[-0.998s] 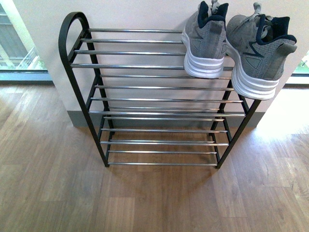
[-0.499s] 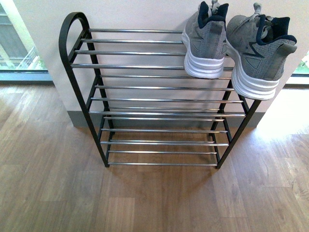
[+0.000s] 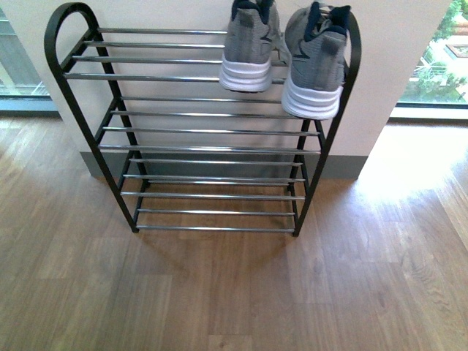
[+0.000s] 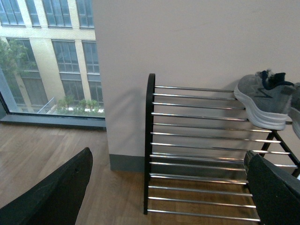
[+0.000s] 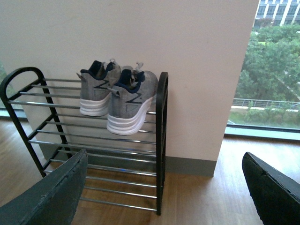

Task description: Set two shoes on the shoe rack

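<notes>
Two grey knit sneakers (image 3: pixel 248 47) (image 3: pixel 316 62) stand side by side on the top tier of the shoe rack (image 3: pixel 205 149), at the end by its right-hand arched frame as I face it. Their toes point to the white wall (image 3: pixel 402 44) behind the rack. Their white heels hang out past the rack's front rod, the one nearer the arch further than its mate. I cannot tell whether the two touch. The rack's lower tiers show only bare chrome rods, and its feet rest on a wood floor (image 3: pixel 234 292).

My left gripper (image 4: pixel 166 152) hangs in front of the rack's left end with its dark fingers (image 4: pixel 56 192) spread wide and nothing between them. My right gripper (image 5: pixel 164 154) hangs off the rack's right end, fingers (image 5: pixel 276 187) likewise wide apart and empty, well short of the sneakers. A window (image 5: pixel 276 70) lies beyond the wall on that side of the rack.
</notes>
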`<action>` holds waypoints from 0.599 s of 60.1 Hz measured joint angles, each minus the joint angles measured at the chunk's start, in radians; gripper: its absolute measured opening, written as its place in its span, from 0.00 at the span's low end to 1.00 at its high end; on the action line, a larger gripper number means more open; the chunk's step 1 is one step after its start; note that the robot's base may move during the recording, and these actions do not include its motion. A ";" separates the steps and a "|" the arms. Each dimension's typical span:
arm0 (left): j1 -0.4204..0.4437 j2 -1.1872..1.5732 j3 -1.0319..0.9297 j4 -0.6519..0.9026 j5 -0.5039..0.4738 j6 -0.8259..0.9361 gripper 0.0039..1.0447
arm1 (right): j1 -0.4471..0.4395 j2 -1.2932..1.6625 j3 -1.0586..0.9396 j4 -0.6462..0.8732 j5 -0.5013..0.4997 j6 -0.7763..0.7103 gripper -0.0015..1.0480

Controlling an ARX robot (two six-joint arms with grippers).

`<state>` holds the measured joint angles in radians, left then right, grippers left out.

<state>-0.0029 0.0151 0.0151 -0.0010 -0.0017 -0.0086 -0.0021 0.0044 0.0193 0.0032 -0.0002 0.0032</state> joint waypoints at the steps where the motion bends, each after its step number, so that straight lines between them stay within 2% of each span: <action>1: 0.000 0.000 0.000 0.000 0.000 0.000 0.91 | 0.000 0.000 0.000 0.000 0.000 0.000 0.91; 36: 0.000 0.000 0.000 0.000 0.002 0.000 0.91 | 0.000 0.000 0.000 -0.001 0.003 0.000 0.91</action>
<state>-0.0025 0.0151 0.0151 -0.0010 0.0006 -0.0082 -0.0017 0.0048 0.0193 0.0025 0.0029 0.0032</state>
